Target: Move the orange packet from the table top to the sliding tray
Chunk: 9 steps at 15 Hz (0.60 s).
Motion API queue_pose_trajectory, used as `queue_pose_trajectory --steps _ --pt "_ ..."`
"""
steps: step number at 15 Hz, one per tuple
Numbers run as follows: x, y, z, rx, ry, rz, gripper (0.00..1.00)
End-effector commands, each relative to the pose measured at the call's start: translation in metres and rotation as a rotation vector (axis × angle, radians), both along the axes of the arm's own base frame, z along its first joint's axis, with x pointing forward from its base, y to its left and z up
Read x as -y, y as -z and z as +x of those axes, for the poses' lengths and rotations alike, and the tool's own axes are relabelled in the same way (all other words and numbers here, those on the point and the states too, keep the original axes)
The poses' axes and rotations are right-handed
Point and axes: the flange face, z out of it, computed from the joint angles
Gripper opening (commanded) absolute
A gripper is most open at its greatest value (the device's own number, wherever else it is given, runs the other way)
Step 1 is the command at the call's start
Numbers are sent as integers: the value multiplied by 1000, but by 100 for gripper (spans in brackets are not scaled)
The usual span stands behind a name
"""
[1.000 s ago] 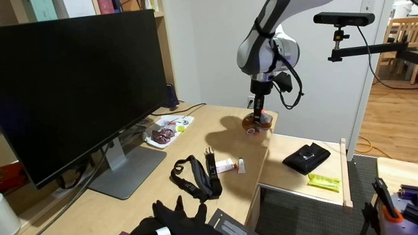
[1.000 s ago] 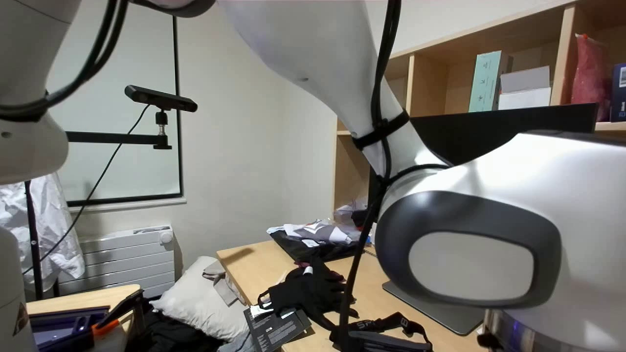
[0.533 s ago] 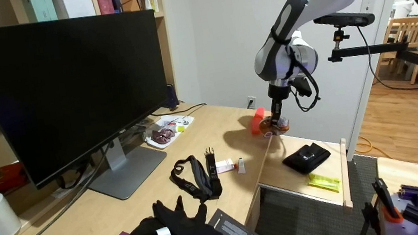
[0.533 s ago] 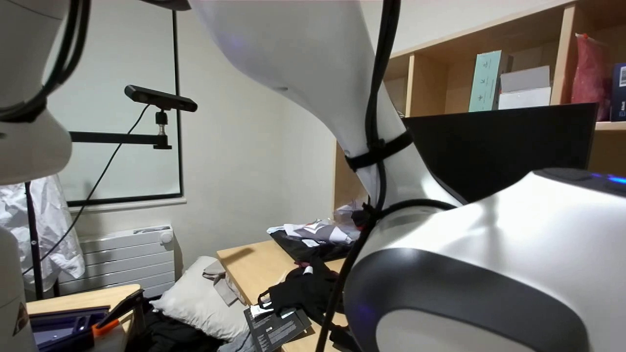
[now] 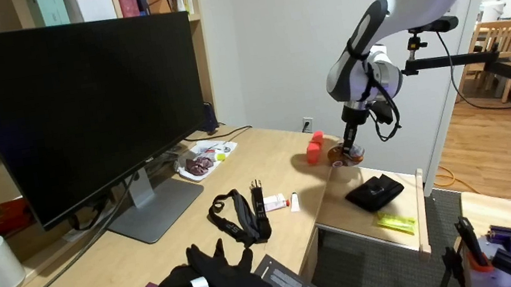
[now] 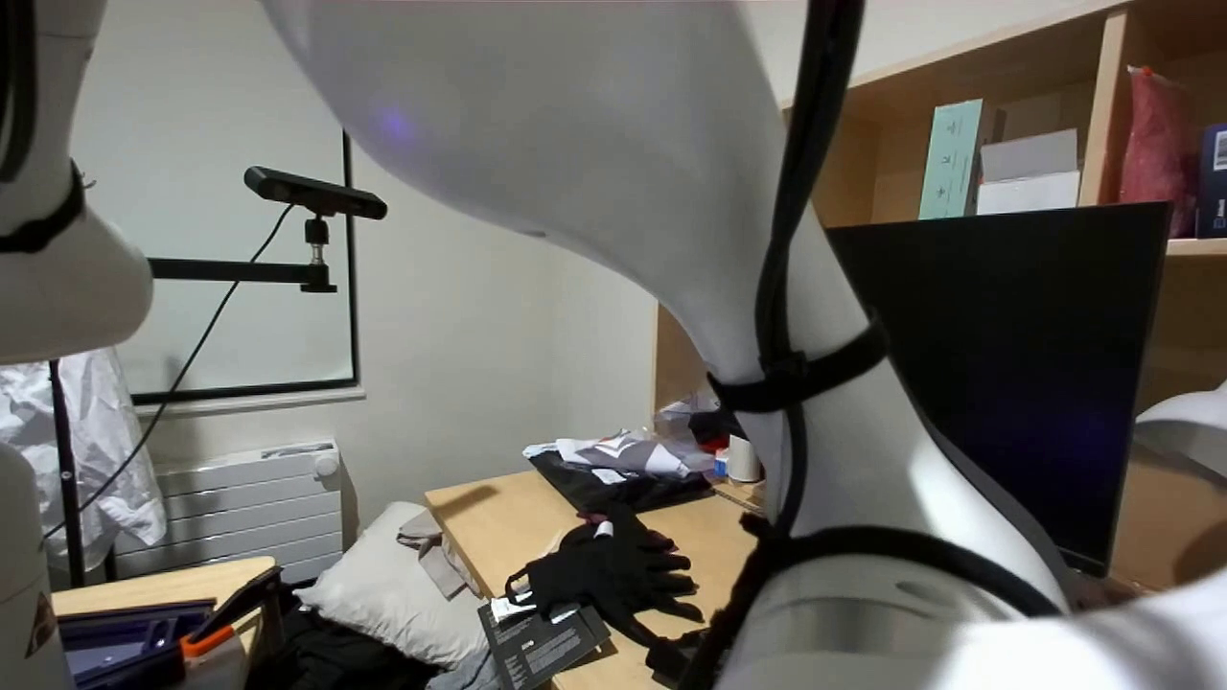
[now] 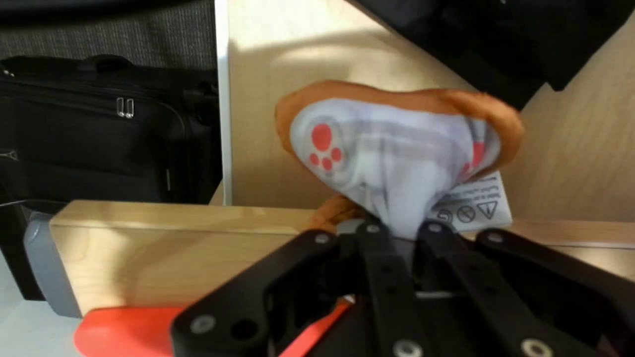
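Nearest in the wrist view, the gripper (image 7: 403, 232) has its jaws pinched tight on the orange packet (image 7: 387, 144), whose long axis runs from 9 to 3 o'clock, its white face with red paw marks turned to the camera. Just behind, at 4 o'clock, a white label (image 7: 478, 201) carries a triangle, a crossed-out circle and print too small to read. Beyond lies the sliding tray (image 7: 258, 148), with a black pouch (image 7: 526, 39) on it between 1 and 2 o'clock. In an exterior view, a black strap (image 5: 261, 216) lies on the worktop (image 5: 262, 155), "ELT" legible among its letters; farther back, toward 2 o'clock, the packet hangs by the worktop's corner. Compared with a second earlier, it sits farther toward 3 o'clock, baring the salmon-red upright object (image 5: 314, 151) just beside it at 9 o'clock.
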Motion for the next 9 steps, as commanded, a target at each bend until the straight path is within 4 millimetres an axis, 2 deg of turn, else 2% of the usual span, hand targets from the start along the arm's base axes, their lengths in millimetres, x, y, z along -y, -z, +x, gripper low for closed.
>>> queue_pose_trajectory --steps 1,9 --pt "24 17 -9 25 60 29 10" --pt "53 52 -26 48 126 59 9"
